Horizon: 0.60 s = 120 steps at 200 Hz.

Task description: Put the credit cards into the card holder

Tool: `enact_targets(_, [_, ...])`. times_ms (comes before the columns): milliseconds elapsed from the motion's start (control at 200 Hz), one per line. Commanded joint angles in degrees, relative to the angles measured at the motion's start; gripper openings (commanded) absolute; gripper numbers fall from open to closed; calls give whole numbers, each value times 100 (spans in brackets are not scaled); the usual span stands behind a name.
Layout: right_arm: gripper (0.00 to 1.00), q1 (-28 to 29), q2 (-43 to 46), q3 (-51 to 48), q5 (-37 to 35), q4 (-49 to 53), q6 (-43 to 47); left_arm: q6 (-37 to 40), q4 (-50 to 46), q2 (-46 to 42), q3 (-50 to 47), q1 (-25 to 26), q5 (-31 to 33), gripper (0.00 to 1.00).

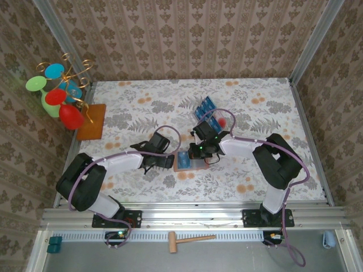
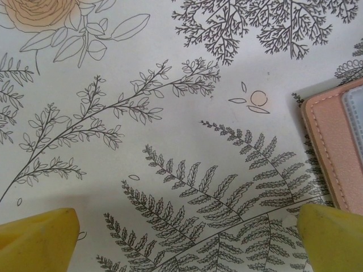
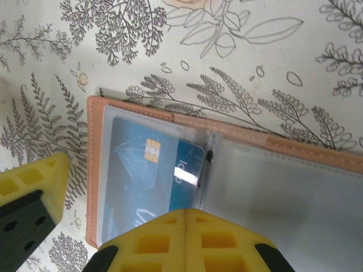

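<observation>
The right gripper (image 3: 122, 192) has its yellow jaws shut and clasps nothing; one finger (image 3: 187, 238) lies over the near edge of a flat bright-blue credit card (image 3: 142, 164) with a gold chip. That card sits inside the clear left pocket of the opened tan-brown leather-like card holder (image 3: 93, 170), whose left edge lies left of the two fingers. The left gripper (image 2: 184, 243) hangs with its jaws wide apart over the bare floral tablecloth (image 2: 142, 141), gripping nothing, with the holder's stitched corner at its 3 o'clock. From above, the holder lies near the table's middle, the left gripper just beside it at 9 o'clock and the right gripper over its 1 o'clock side. Further out at 1 o'clock, more blue credit cards (image 1: 205, 107) rest in a clear plastic tray (image 1: 216, 117) with a red dot, and an orange-brown square mat (image 1: 92, 122) sits well apart at 10 o'clock
</observation>
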<state>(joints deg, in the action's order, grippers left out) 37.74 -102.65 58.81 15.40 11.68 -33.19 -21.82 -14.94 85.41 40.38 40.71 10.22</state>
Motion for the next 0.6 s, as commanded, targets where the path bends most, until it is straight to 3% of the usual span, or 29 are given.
enact_targets(0, [3,-12,-162,188,15,128,32,82,7,144,143,-58,-90,100])
enact_targets(595, [3,4,-413,250,239,-95,-97,100,149,397,223,-48,-187,100])
